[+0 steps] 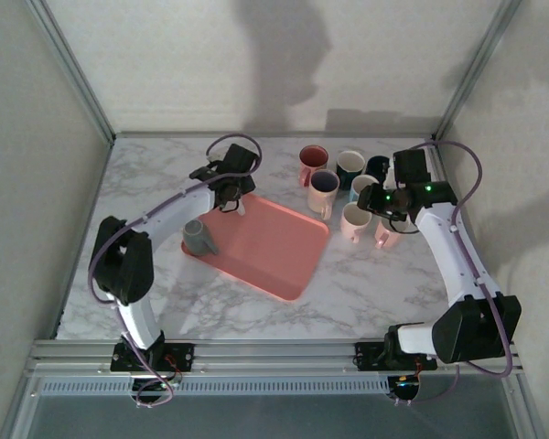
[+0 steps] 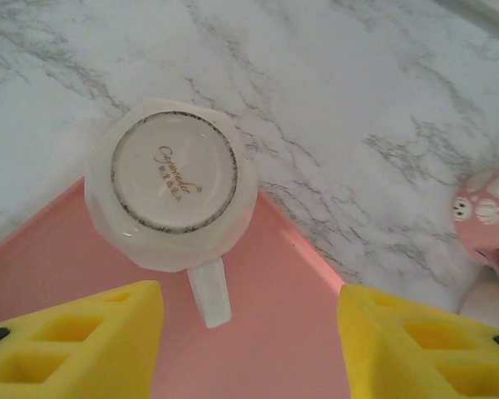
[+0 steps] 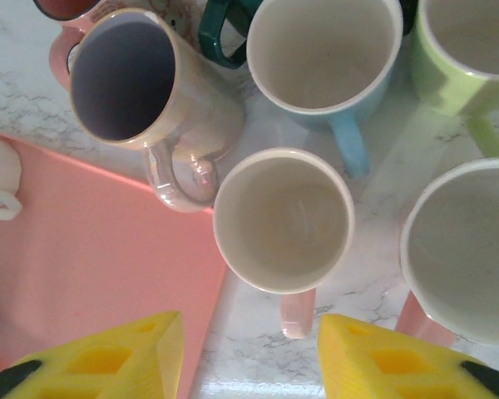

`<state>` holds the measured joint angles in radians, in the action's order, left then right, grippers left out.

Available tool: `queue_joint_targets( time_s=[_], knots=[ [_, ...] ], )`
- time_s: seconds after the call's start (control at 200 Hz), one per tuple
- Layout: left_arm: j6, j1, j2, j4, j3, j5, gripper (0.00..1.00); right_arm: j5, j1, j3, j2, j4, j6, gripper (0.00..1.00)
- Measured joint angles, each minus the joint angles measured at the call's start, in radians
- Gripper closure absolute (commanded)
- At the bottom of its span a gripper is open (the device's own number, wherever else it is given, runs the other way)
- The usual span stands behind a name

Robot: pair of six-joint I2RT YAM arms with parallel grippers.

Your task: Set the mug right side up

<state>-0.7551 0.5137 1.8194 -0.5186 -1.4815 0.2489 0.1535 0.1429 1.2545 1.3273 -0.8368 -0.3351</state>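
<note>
Near the arm bases, a grey mug [image 1: 199, 238] stands at the left edge of the pink tray [image 1: 274, 251]. Farther on, the white mug [image 2: 175, 183] sits upside down on the tray's far corner, its handle pointing toward the left gripper [image 2: 249, 332], whose yellow pads are spread and hold nothing. Gold cursive script on the mug's base is too small to read. The right gripper [image 3: 249, 349], likewise released, hovers over a pink-handled mug [image 3: 283, 220] among other upright mugs on the marble table [image 1: 384, 283].

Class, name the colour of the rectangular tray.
Pink rectangular tray; clearest in top external view.
</note>
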Motion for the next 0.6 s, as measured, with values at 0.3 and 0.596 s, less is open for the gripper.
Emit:
queue_joint_targets(
  time_s=[0.3, 0.596],
  knots=[
    [-0.033, 0.005, 0.148, -0.071, -0.134, 0.017, 0.45, 0.027, 0.000, 0.000, 0.003, 0.023, 0.018, 0.52],
    [-0.053, 0.006, 0.175, -0.077, -0.159, 0.021, 0.47, 0.032, 0.000, 0.000, 0.017, 0.049, 0.031, 0.52]
  ],
)
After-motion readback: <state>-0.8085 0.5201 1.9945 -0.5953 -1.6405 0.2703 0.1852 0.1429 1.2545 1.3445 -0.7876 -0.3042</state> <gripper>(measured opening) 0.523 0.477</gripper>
